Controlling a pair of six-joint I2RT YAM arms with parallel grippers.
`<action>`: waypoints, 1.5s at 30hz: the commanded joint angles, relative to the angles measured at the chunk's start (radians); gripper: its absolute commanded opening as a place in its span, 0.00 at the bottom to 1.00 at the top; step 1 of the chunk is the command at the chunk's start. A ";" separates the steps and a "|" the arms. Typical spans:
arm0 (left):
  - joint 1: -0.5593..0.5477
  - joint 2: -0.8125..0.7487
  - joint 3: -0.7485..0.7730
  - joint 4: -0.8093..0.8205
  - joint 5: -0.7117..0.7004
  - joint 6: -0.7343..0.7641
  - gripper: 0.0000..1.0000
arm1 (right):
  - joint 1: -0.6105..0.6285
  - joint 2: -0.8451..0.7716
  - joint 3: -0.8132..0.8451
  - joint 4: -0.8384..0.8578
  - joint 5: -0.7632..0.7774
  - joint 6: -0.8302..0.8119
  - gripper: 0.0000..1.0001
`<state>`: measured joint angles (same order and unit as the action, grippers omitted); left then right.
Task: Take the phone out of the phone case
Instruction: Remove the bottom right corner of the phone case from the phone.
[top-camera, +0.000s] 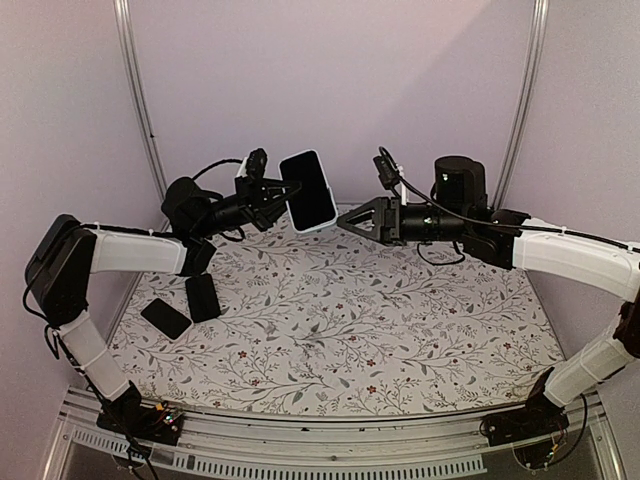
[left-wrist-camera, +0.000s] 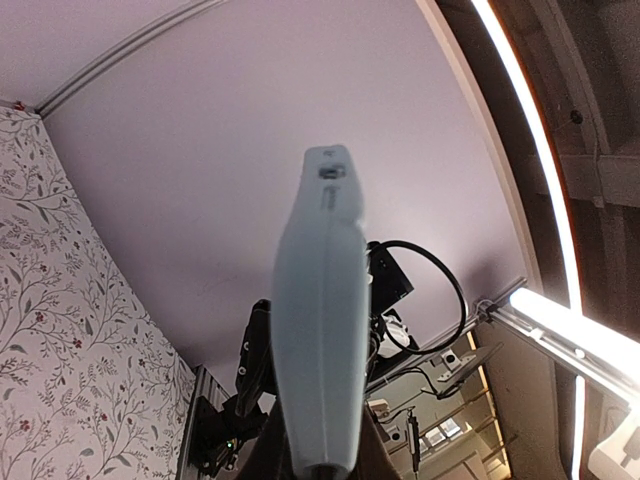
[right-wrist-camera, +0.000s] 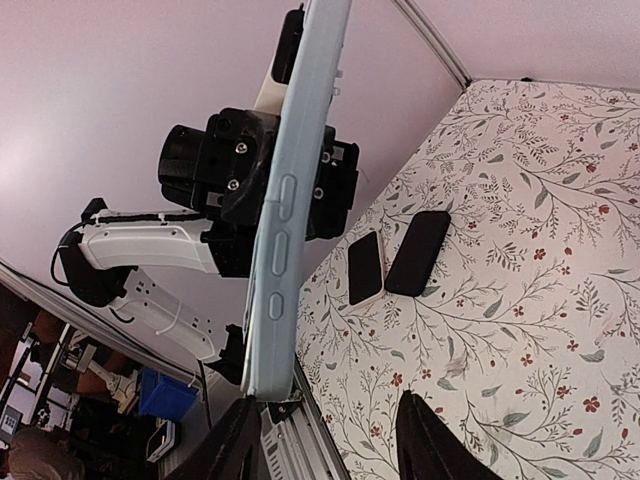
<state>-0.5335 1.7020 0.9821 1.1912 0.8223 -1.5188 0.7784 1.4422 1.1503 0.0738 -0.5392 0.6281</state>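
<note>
The left pincer (top-camera: 283, 192) clenches the cased phone (top-camera: 308, 190) aloft over the counter (top-camera: 400, 330) near its far edge. The right pincer (top-camera: 345, 222) gapes empty beside it. The case (right-wrist-camera: 285, 220) looks rubbery and flexible around a stiff, fragile phone, so peel at a free corner.

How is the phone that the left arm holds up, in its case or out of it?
In its case. The phone shows a dark screen framed by the pale blue case, which the left gripper holds in the air.

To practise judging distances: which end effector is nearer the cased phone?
Left. The left end effector grips the cased phone in mid-air; the right end effector hovers open beside its lower edge.
</note>
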 joint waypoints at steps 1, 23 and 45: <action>0.007 -0.005 0.013 0.067 -0.013 0.008 0.00 | 0.009 -0.004 0.018 0.003 -0.010 -0.008 0.47; 0.007 0.002 0.019 0.096 -0.013 -0.016 0.00 | 0.009 0.010 0.036 -0.012 -0.011 -0.015 0.46; -0.020 0.010 0.035 0.166 0.017 -0.035 0.00 | -0.019 0.084 0.013 -0.049 0.009 0.080 0.43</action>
<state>-0.5285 1.7161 0.9825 1.2266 0.8322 -1.5383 0.7708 1.4788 1.1728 0.0761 -0.5575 0.6666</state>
